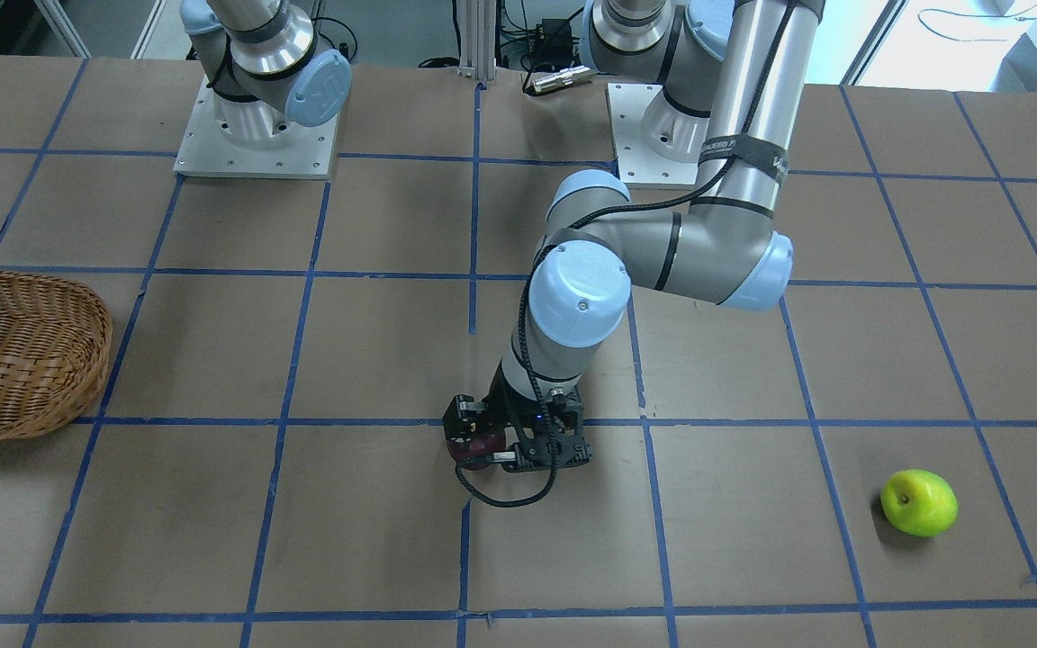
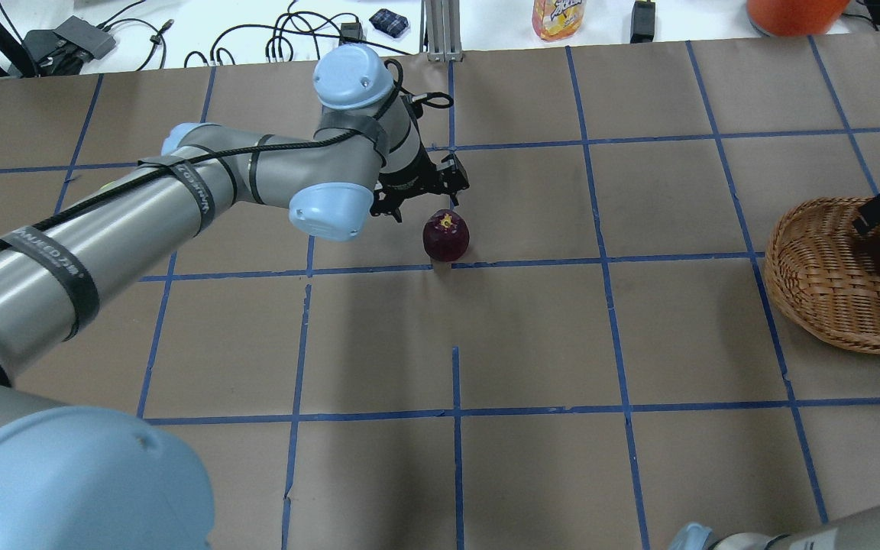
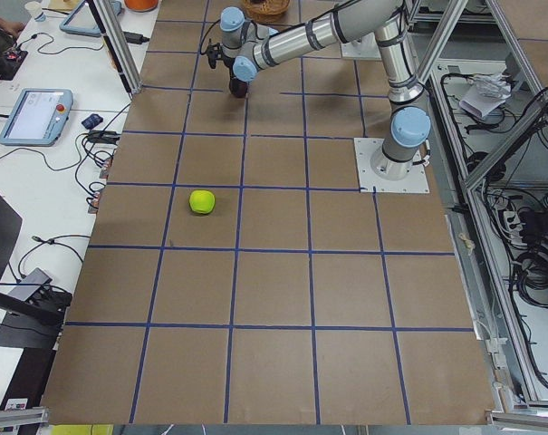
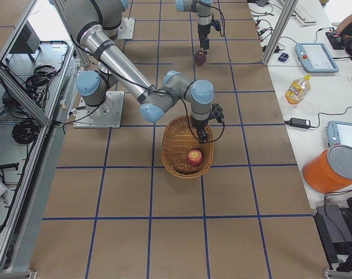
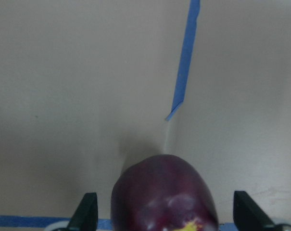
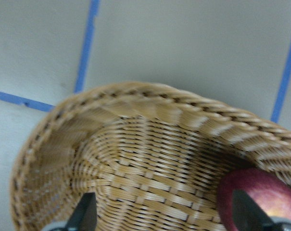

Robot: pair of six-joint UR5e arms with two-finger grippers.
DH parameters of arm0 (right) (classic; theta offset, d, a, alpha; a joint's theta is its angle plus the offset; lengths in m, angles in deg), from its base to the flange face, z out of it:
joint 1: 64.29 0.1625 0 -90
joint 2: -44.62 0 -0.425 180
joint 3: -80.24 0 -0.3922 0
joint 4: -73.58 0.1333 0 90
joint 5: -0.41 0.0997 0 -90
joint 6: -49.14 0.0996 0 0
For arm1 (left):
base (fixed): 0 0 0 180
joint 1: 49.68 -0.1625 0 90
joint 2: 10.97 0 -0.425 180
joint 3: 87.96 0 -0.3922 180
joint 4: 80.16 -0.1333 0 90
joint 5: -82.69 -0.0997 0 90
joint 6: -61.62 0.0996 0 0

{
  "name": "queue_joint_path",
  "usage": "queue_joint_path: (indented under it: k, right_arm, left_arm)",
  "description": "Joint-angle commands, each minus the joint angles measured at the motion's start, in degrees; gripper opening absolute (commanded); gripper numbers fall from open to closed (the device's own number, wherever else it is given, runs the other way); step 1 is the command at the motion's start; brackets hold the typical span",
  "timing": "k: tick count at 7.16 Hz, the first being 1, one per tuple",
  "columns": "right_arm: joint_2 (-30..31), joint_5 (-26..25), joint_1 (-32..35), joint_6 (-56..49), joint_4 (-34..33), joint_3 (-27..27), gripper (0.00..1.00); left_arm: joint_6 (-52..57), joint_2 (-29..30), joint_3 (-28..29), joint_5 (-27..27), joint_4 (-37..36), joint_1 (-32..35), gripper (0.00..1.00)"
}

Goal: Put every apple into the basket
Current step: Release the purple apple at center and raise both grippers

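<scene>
Left gripper [image 5: 167, 214]: wide open, empty, straddling the purple apple [image 5: 164, 195] on the table [image 5: 63, 96].
Right gripper [image 6: 165, 214]: open, empty, over the basket [image 6: 135, 96]; red apple [image 6: 260, 197] inside.
Green apple [image 1: 919, 502]: well apart.
Risk: if I close high or off-centre, the purple apple squirts free and rolls.

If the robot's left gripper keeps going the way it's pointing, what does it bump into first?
Most likely the dark purple-maroon round apple: the wrist view shows it straight ahead, between the open fingertips of the left gripper, with the brown paper-covered table behind. How near it is, I cannot tell.
</scene>
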Motion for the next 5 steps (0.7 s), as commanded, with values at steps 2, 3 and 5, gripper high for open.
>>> queue_joint_path:
  k: [2,3,5]
  right_arm:
    - [0.91,0.25,18.91,21.36,0.02,-1.57,1.0]
    - [-1.44,-0.1,25.41,32.24,0.1,-4.28,1.0]
    - [-6.45,-0.54,37.46,53.08,0.1,-9.47,1.0]
  left_arm:
    - [29.68,-7.32,1.42,-0.59,14.04,-18.25,1.0]
    - [39.52,-7.59,1.69,-0.77,15.98,-26.4,1.0]
    - [57.13,-4.89,1.87,-0.08,16.0,-39.44,1.0]
